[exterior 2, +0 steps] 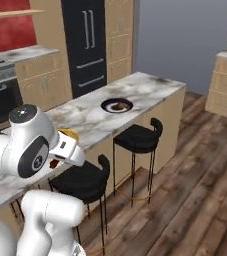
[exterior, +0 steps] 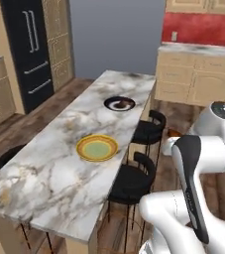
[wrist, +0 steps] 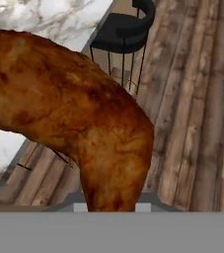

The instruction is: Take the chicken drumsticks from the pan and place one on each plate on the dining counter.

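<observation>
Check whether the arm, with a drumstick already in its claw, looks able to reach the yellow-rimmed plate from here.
Probably yes. The yellow-rimmed plate lies bare near the dining counter's stool-side edge, and nothing stands between it and the arm. The claw, shut on the drumstick, hangs over the floor beside that edge.

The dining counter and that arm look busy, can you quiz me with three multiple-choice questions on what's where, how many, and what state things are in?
1. Where is the dark-rimmed plate on the dining counter?
A. farther from the robot than the yellow-rimmed plate
B. nearer than it
C. on a stool

2. How many black stools stand along the counter's near side?
A. one
B. two
C. four

3. What is the gripper doing?
A. open, holding nothing
B. shut on a chicken drumstick
C. shut on a plate

Answers: 1 A, it lies farther along the marble top. 2 B, the right base view shows two. 3 B, the drumstick rises from between the finger tips in the hand view.
</observation>
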Controlling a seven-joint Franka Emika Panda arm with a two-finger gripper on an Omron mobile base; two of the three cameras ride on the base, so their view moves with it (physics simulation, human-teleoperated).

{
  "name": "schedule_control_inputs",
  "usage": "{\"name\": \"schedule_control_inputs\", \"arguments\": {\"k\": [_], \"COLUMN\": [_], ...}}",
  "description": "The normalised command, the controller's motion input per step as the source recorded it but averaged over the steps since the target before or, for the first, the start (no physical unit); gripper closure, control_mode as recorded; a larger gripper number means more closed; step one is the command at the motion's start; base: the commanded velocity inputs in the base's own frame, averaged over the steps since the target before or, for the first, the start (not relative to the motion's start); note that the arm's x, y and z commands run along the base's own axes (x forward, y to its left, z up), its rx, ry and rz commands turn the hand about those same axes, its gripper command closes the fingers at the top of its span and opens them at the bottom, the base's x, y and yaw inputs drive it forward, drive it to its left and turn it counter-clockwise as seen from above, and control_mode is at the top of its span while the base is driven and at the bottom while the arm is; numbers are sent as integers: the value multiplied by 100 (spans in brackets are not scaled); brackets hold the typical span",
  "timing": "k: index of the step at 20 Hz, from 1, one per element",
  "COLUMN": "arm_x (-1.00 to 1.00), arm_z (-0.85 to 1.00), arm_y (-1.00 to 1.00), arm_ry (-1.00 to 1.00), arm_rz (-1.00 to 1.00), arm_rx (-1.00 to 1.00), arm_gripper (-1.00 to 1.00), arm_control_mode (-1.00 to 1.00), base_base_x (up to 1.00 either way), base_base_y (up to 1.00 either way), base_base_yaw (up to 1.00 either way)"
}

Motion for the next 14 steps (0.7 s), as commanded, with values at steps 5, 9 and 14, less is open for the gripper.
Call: {"name": "schedule_control_inputs", "arguments": {"k": [5, 9, 14], "arm_x": [0, 0, 0], "arm_z": [0, 0, 0], "arm_y": [0, 0, 0], "arm_ry": [0, 0, 0], "arm_rz": [0, 0, 0], "arm_rx": [0, 0, 0], "arm_gripper": [100, 100, 100], "arm_control_mode": [100, 100, 100], "base_base_x": [54, 61, 52], "base_base_y": [-40, -31, -11], "base_base_yaw": [51, 52, 44]}}
